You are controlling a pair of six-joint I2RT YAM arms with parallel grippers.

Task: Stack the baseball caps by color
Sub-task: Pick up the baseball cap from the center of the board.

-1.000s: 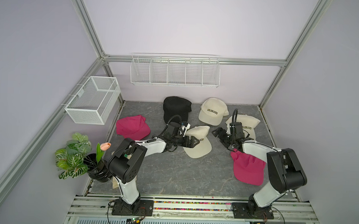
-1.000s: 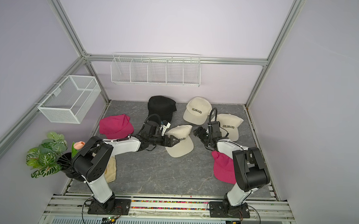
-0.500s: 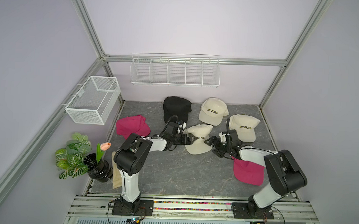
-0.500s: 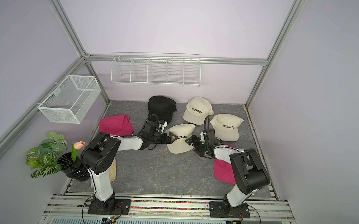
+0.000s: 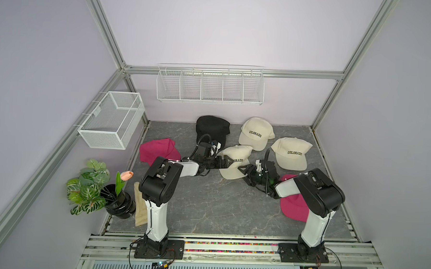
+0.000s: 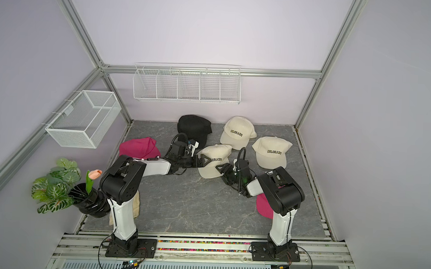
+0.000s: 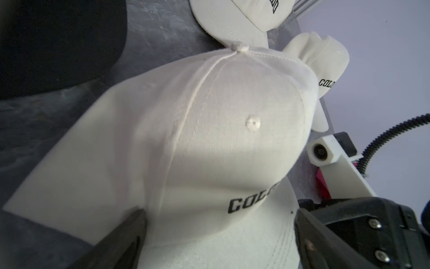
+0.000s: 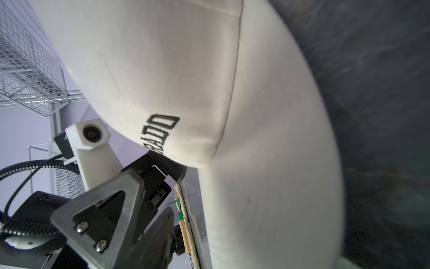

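Note:
Three cream "COLORADO" baseball caps lie at the back right. The middle cream cap (image 5: 233,163) (image 7: 209,130) lies between both arms. My left gripper (image 5: 222,163) (image 7: 216,233) is open, its fingers either side of this cap's crown. My right gripper (image 5: 244,170) (image 8: 213,233) is open at the cap's brim (image 8: 267,163); one finger (image 8: 156,235) stands apart from the brim and the other is hidden. The other cream caps (image 5: 255,133) (image 5: 291,153) lie behind. A black cap (image 5: 212,130) lies at the back, one magenta cap (image 5: 157,151) at the left, another (image 5: 293,208) partly under my right arm.
A wire basket (image 5: 112,120) hangs on the left wall and a wire shelf (image 5: 210,86) on the back wall. A potted plant with a tulip (image 5: 99,190) and a flat beige cloth bag (image 5: 140,204) sit at the left front corner.
My right gripper has swung left, from the right-hand cream cap to the middle cap's brim, and its jaws have narrowed. My left gripper stays open at the middle cap.

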